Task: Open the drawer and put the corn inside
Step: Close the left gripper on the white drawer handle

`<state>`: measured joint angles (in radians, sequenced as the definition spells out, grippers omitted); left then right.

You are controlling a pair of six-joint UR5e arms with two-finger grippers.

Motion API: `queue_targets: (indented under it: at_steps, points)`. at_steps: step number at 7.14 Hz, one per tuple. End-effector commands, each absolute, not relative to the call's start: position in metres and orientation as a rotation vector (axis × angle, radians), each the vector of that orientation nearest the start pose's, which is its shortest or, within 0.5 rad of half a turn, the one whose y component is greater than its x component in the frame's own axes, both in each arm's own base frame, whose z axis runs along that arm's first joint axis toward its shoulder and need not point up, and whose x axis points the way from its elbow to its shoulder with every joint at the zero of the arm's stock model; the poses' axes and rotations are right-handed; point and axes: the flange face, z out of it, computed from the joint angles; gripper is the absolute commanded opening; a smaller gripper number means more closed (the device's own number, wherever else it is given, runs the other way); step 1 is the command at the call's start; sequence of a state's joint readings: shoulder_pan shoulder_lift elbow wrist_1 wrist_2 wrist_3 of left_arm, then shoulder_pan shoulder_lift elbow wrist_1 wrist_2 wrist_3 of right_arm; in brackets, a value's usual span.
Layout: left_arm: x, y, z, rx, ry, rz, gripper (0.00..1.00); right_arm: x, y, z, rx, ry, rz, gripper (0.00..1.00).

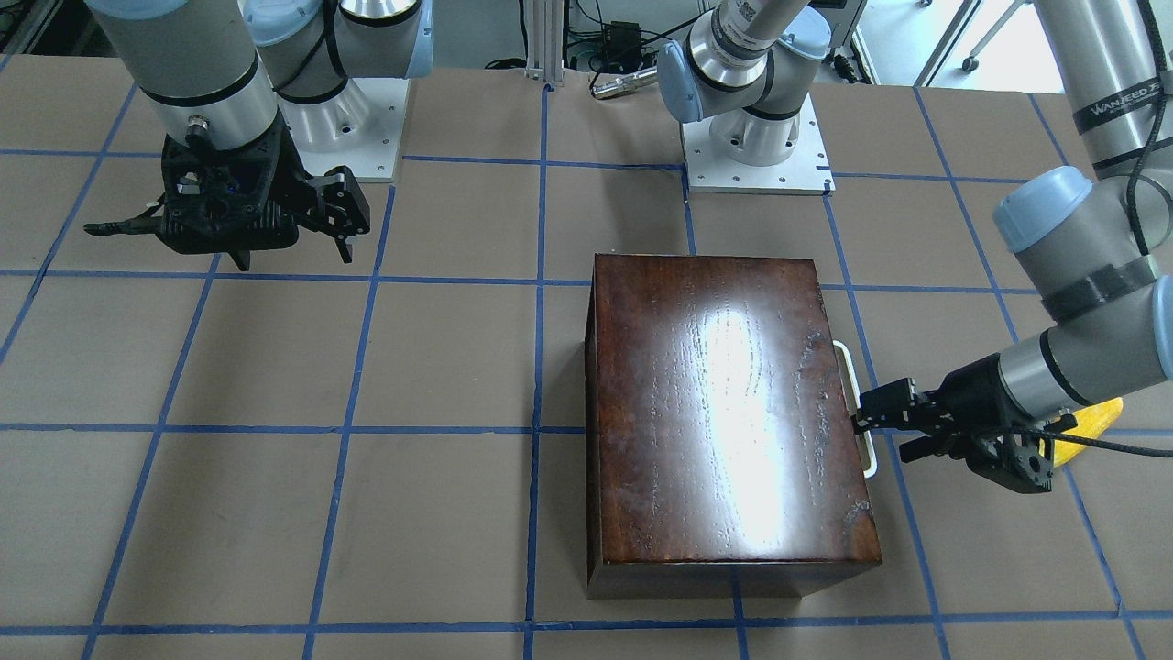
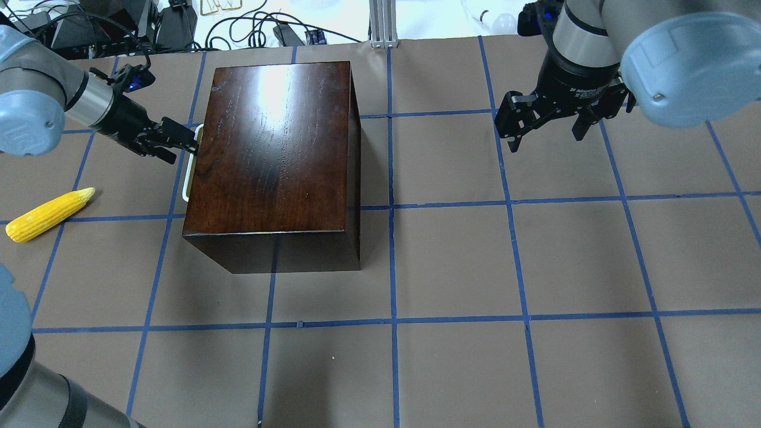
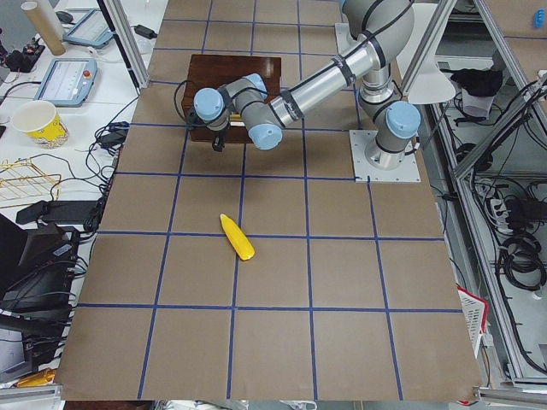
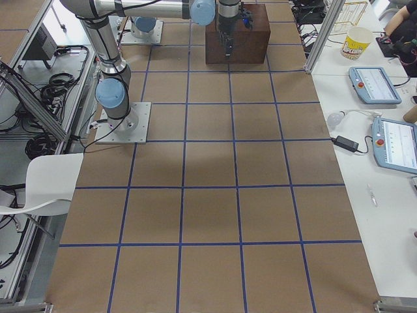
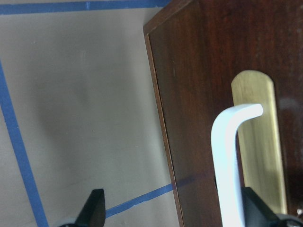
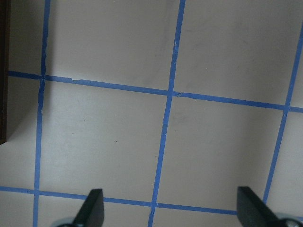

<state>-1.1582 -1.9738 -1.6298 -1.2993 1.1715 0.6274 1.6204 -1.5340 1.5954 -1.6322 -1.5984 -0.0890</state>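
I judge that nothing is done yet: the drawer [image 5: 189, 94] sits shut in its box [image 2: 273, 148], and my left hand [image 2: 181, 147] is spread wide around the white handle [image 2: 189, 163] without pinching it, so the pull, the pickup and the drop-in are all left. The corn [image 2: 50, 214] lies on the counter [image 2: 452, 261] out beyond the handle side of the box, while my right hand [image 2: 547, 138] hangs released and empty on the box's other side. I count one box, one drawer, one handle, one corn cob, two hands.

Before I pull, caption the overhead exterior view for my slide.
Left gripper open at the white drawer handle; corn lies on the table nearby; right gripper open, aside.
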Motion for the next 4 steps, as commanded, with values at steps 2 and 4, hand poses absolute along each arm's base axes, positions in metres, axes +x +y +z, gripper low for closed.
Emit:
queue_targets:
  at_steps: [2, 4]
  points:
    - [0.0842, -0.6185, 0.2615, 0.311, 3.571, -0.044, 1.00, 0.1545, -0.5000, 0.4636, -0.216, 3.162, 0.001, 1.00]
    - [0.0867, -0.6205, 0.2652, 0.309, 3.561, -0.052, 1.00, 0.1545, -0.5000, 0.4636, -0.216, 3.162, 0.001, 1.00]
